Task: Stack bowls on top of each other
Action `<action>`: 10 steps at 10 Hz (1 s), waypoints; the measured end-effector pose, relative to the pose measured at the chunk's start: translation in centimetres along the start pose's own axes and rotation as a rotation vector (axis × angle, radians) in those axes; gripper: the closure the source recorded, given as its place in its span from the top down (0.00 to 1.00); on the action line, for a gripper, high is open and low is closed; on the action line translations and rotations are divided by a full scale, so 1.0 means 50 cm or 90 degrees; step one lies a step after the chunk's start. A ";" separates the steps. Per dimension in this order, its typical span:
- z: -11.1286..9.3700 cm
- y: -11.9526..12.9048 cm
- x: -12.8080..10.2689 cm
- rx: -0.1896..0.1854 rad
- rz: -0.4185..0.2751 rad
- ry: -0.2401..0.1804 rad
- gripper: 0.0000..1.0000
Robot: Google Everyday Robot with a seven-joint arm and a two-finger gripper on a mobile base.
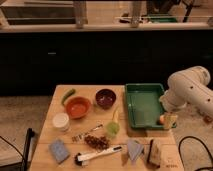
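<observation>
The end effector (168, 120) hovers by the green tray (127, 102); its grip I cannot tell. Left of the tray, the orange bowl (78, 107) and maroon bowl (105, 98) sit upright and unstacked, seemingly ready for nesting.

I'm scanning for print and nothing comes up that I can read. There's a small dark mark (170, 164) on the table (47, 132) at its near right corner, maybe lettering, but I can't make it out. My end effector (169, 121), at the near right corner of the green tray (144, 86), shows me no legible marking.
</observation>
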 end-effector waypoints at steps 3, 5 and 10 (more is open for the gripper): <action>0.000 0.000 0.000 0.000 0.000 0.000 0.80; 0.003 -0.002 -0.014 0.002 -0.028 0.016 0.80; 0.008 -0.006 -0.057 0.006 -0.096 0.046 0.80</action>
